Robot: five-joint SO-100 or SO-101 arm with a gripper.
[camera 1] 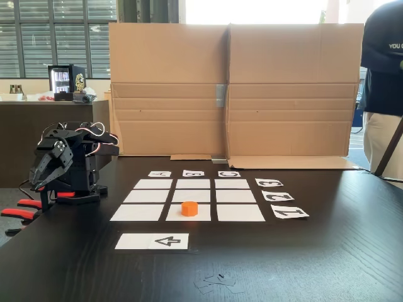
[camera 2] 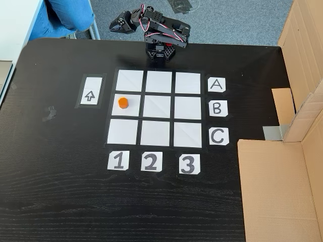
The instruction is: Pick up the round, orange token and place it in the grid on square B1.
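**Token on B1, arm folded**

Token sits upright on square B1, near that cell's middle, inside the grid. Arm folded at the table edge; jaws hold nothing, fully shut.

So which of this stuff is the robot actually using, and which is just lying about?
In use: the orange token, already sitting on square B1; the grid; the folded-up arm's gripper.

Lying about: arrow strip, cardboard screen, red clamps.
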